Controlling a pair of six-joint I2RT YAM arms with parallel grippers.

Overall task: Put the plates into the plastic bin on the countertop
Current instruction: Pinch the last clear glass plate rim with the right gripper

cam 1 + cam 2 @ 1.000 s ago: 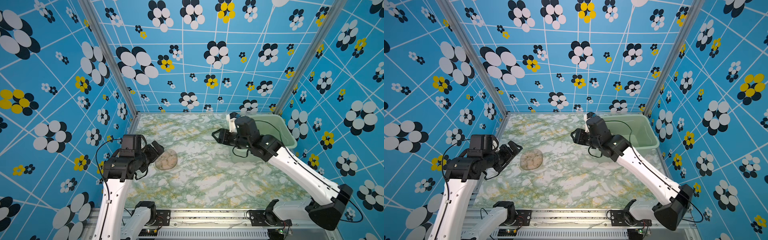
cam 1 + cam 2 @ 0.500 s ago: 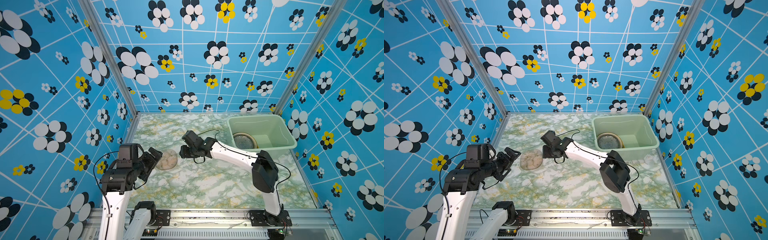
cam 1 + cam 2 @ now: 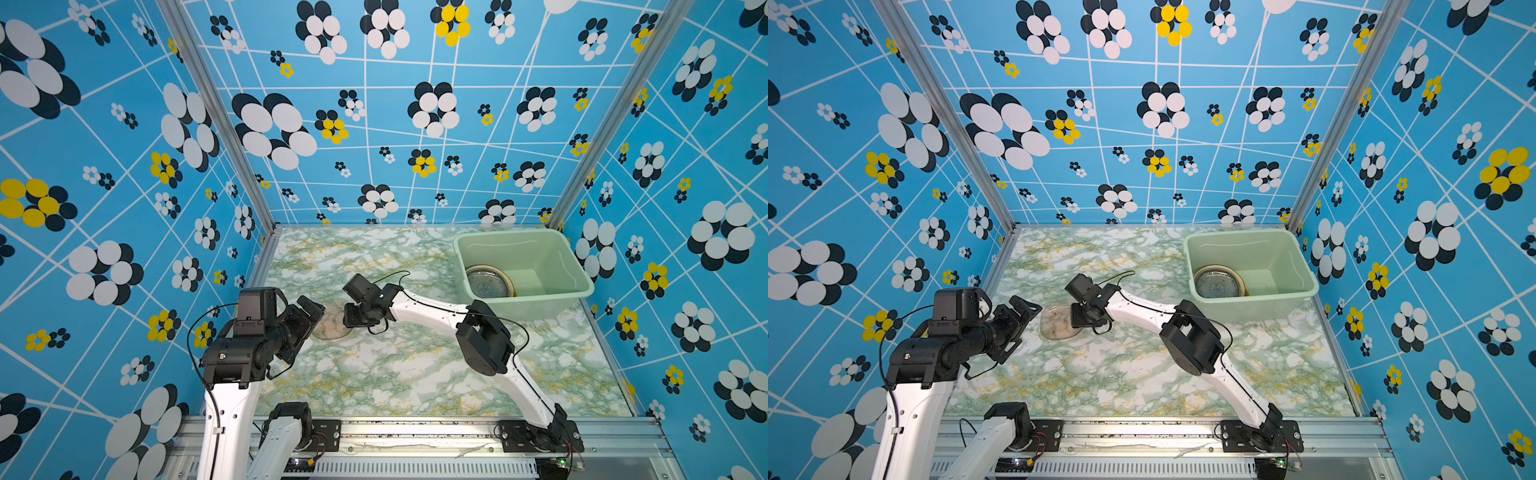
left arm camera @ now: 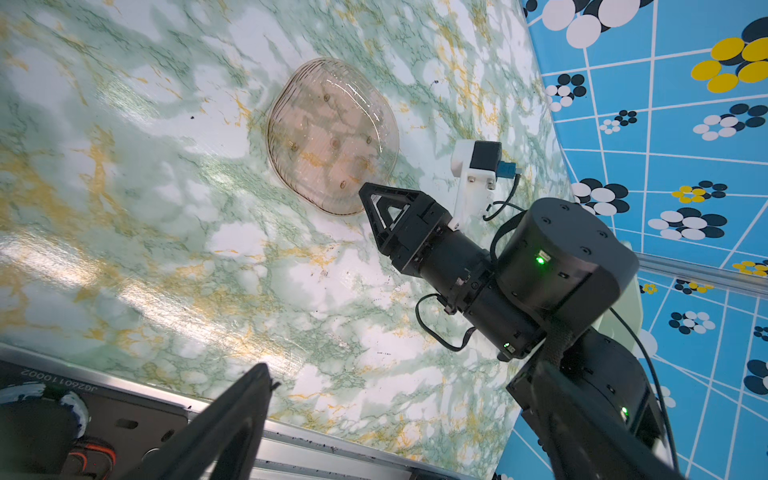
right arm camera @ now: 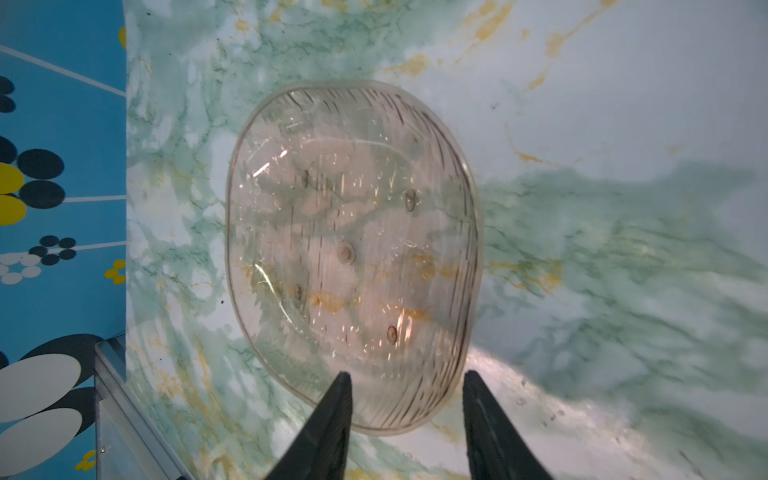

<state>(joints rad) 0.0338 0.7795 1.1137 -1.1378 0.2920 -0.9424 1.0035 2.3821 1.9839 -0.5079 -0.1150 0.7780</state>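
Marble countertop (image 3: 374, 374). Green bin (image 3: 523, 237) far right, stacked plates (image 3: 488, 282) in its near-left corner. Clear glass plate (image 5: 353, 249) flat on countertop, left of centre, well apart from bin. Jaws of right gripper (image 5: 405, 378) parted, tips at plate's right rim, nothing clamped. Jaws of left gripper (image 3: 311, 318) spread wide, empty, just left of plate.

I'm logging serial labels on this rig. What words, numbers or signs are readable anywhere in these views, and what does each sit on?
"J0260110002": white print, upside down in the left wrist view, on the black base plate beside the front rail.
Patterned plates in the plastic bin: any lettering is too small to read.
Glass plate: no text.
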